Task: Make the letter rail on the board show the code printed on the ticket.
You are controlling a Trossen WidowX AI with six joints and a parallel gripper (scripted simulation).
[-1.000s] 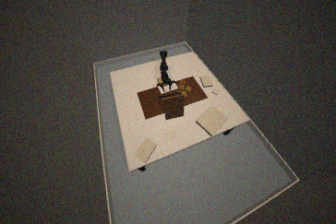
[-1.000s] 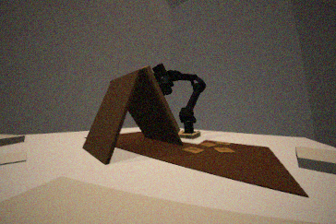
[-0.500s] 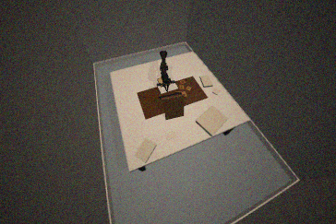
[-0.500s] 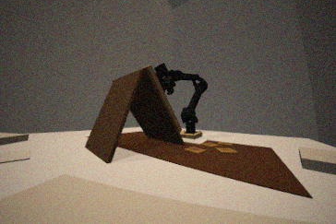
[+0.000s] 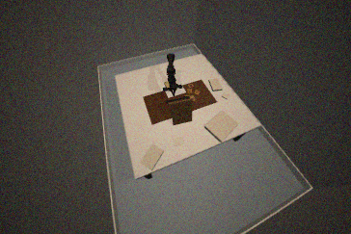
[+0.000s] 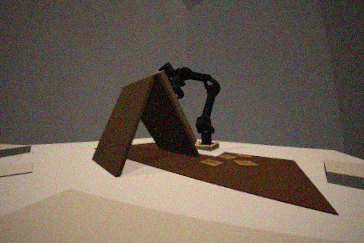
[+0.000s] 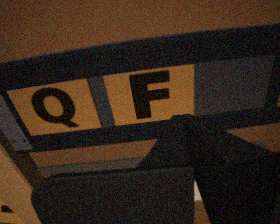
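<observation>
The dark letter rail [image 7: 141, 47] [image 5: 178, 100] lies on the brown stand's sloping face. In the wrist view it holds a Q tile [image 7: 55, 106] on the left and an F tile [image 7: 149, 95] in the middle, both upright, with a narrow gap between them. Bare channel shows right of the F, up to a dark end bar. My gripper [image 7: 180, 123] [image 5: 174, 94] is shut and empty, its tips at the rail's near edge just below the F's right side. The ticket is almost wholly hidden behind the fingers.
Several loose tiles, among them one tile [image 6: 244, 163] and another tile [image 6: 211, 162], lie on the board beside the stand. A brown tent-like stand [image 5: 182, 115] [image 6: 122, 124] holds the rail on its sloping face, on my arm's side. Flat pale blocks, including a large block [image 5: 222, 125], lie farther out on the counter.
</observation>
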